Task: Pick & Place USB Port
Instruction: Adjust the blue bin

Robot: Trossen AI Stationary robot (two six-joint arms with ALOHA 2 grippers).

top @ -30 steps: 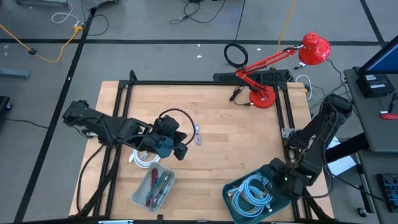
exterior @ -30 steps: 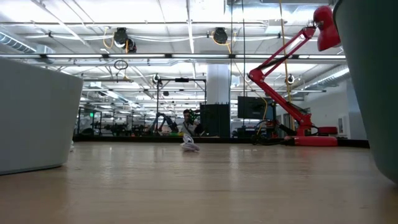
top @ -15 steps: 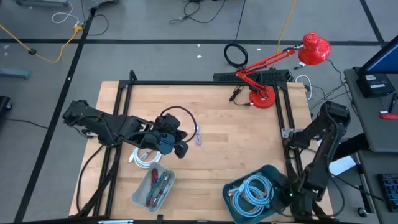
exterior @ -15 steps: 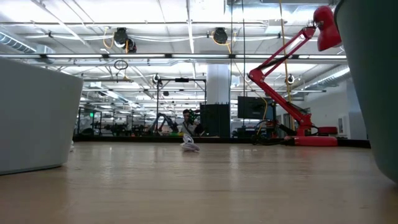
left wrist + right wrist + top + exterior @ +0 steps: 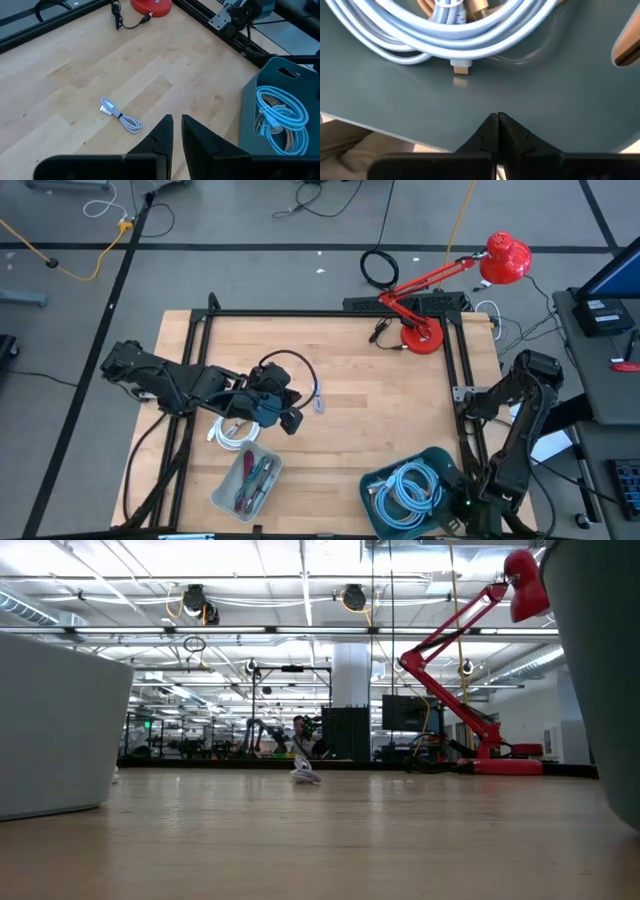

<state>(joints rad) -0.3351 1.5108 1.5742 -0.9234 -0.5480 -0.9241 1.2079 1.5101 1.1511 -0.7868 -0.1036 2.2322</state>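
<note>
A short pale USB cable lies bundled on the wooden table, also in the low view. My left gripper hovers just left of it and nearer the front. Its fingers are all but shut, with only a thin slit and nothing between them. My right gripper is shut and empty above the near right corner of the blue-grey bin. That bin holds coiled light-blue cables.
A white cable coil and a grey tray of tools lie near the front left. A red desk lamp stands at the far right. Black frame rails border the table. Bare wood lies between the USB cable and the bin.
My right gripper has moved from over the bin's right side toward the table's near right corner, staying shut and turning a little. The left arm and the cables have kept still.
</note>
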